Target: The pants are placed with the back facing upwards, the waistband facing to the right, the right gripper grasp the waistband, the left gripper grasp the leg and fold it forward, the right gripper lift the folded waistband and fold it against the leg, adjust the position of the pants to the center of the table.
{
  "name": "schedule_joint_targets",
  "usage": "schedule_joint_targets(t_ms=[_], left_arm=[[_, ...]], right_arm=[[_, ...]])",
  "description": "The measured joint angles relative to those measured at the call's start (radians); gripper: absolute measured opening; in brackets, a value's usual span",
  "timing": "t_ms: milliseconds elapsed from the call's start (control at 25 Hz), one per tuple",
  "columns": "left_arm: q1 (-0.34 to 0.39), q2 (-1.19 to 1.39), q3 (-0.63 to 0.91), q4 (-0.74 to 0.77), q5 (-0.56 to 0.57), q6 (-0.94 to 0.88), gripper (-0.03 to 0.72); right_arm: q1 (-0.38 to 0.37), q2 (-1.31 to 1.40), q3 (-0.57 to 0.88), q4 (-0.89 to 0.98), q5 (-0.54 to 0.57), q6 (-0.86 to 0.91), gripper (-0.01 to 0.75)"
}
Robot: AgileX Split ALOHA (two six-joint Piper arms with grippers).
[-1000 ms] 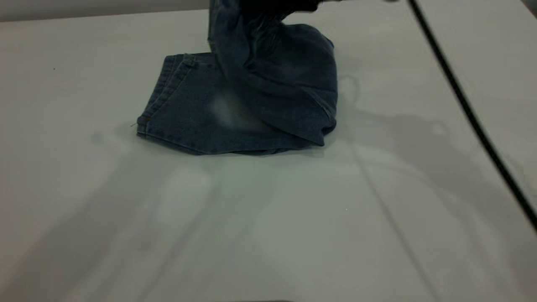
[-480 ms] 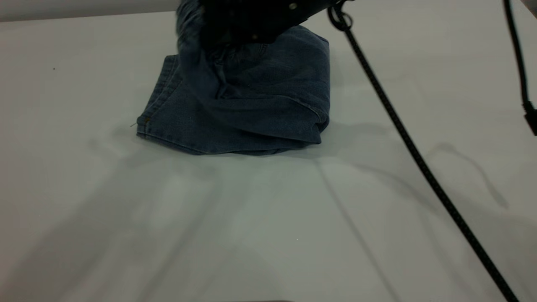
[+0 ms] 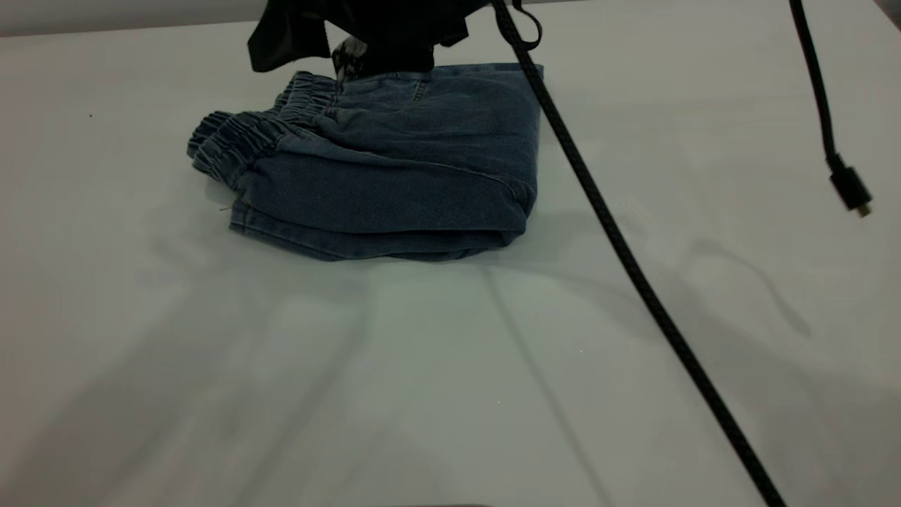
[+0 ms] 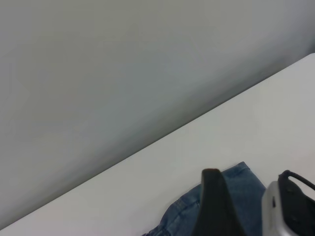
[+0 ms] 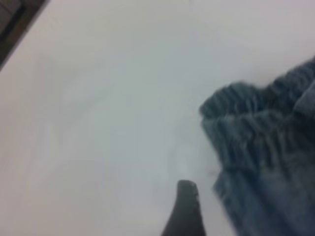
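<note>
Since one second ago, the raised waistband part of the pants [image 3: 380, 169] has come down and is now lying flat over the leg layer, and the dark gripper mass has shifted to the left along the top edge of the exterior view.

The pants are lying folded on the table [image 3: 450, 366], just under and in front of the right gripper [image 3: 345, 53]. Their long axis is running left to right in the exterior view. The elastic waistband [image 3: 239, 137] is pointing to the left, and the folded edge is lying at the right side, below the hanging black cable [image 3: 619, 246].

The right gripper is being cut off by the top edge of the picture, so only a dark shape with a pale patch is showing. It is touching or almost touching the far edge of the denim near the waistband, but its jaws are open and it is not holding cloth. In the right wrist view, only one dark fingertip [image 5: 184, 211] is showing beside the gathered waistband.

The left gripper [image 4: 246, 206] is staying apart from the work. Its fingers are partly out of frame, with denim visible between them farther off, and it is partly open.
</note>
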Motion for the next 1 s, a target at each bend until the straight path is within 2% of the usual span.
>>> schedule_joint_targets(t_ms=[240,400,560,720,880,1000], left_arm=[[0.0,0.0,0.0,0.0,0.004,0.0,0.443],[0.0,0.0,0.0,0.0,0.005,-0.005,0.443],[0.0,0.0,0.0,0.0,0.008,-0.011,0.443],[0.0,0.0,0.0,0.0,0.008,-0.013,0.443],[0.0,0.0,0.0,0.0,0.009,-0.015,0.443],[0.0,0.0,0.0,0.0,0.016,-0.015,0.443]], right_arm=[[0.012,0.004,-0.209,-0.701,0.177,0.782,0.454],[0.012,0.064,-0.392,-1.035,0.305,1.253,0.444],[0.011,0.173,-0.537,-1.093,0.36,1.555,0.444],[0.017,0.258,-0.597,-1.082,0.32,1.744,0.444],[0.03,0.338,-0.601,-1.091,0.295,1.828,0.444],[0.03,0.392,-0.603,-1.079,0.329,1.835,0.441]])
